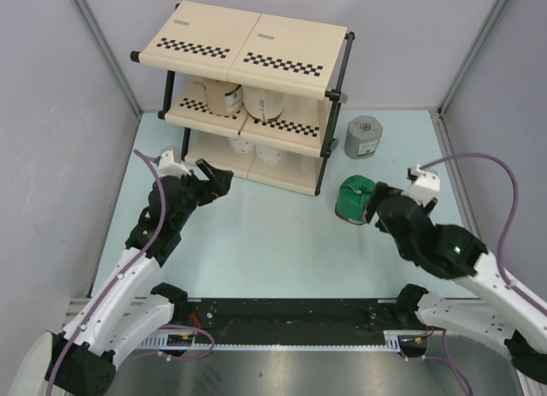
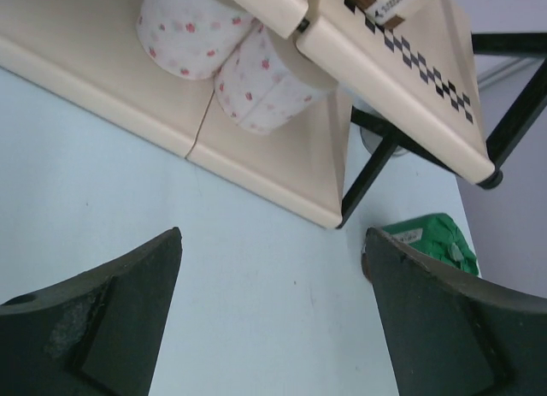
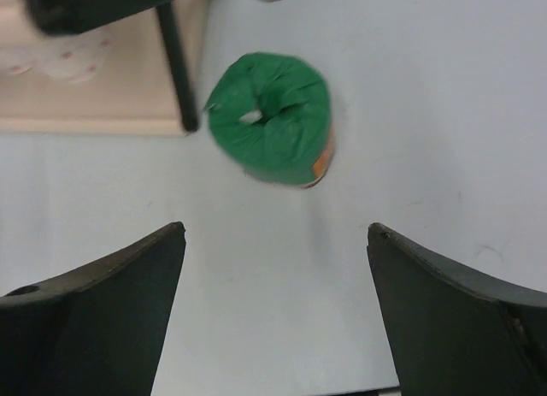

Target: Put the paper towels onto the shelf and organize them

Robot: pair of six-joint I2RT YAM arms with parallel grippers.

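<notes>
Right gripper fingers fill the bottom of the wrist view: jaws wide open, nothing between them. Green roll sits dead ahead on the table, hole end facing the camera, just beside the shelf corner post. I read this as the approach to pick it.

How I'd run it:
- Roll is slightly left of jaw centre. Nudge left first so both pads land evenly.
- Left finger passes close to the post. Keep the grip axis so that finger doesn't clip it, or come in from the open side.
- Span the outer wall, not the hole. Close gently, since it looks soft and will squash.
- Lift clear before swinging toward a tier.

Left gripper hovers near the shelf's bottom tier, jaws also open and empty. I'd keep it parked out of the path.

Status: white rolls are on the bottom tier and tan rolls on the middle one. Grey roll is on the table beside the shelf, not yet placed.
</notes>
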